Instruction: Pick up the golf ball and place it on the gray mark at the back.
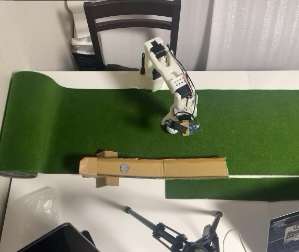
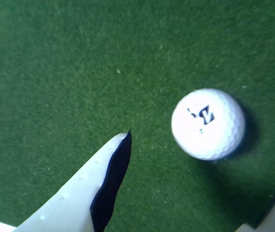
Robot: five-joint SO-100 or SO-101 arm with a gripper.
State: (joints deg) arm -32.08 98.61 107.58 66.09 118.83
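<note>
A long green turf mat (image 1: 86, 126) covers the table, and a brown cardboard strip (image 1: 191, 168) lies along its near edge in the overhead view, with the gray mark (image 1: 123, 168) on it. The white arm (image 1: 165, 65) bends down to the mat, well apart from that mark. In the wrist view the gripper (image 2: 200, 193) stands open and holds nothing, and the golf ball (image 2: 208, 123) rests on the turf between its two fingers (image 2: 79, 198), touching neither.

Overhead view: golf ball (image 1: 171, 129) on turf mat (image 1: 86, 121), under arm's gripper (image 1: 179, 127). Cardboard strip (image 1: 191, 168) along mat's near edge; gray mark (image 1: 123, 168) on it, left of ball, well apart.
</note>
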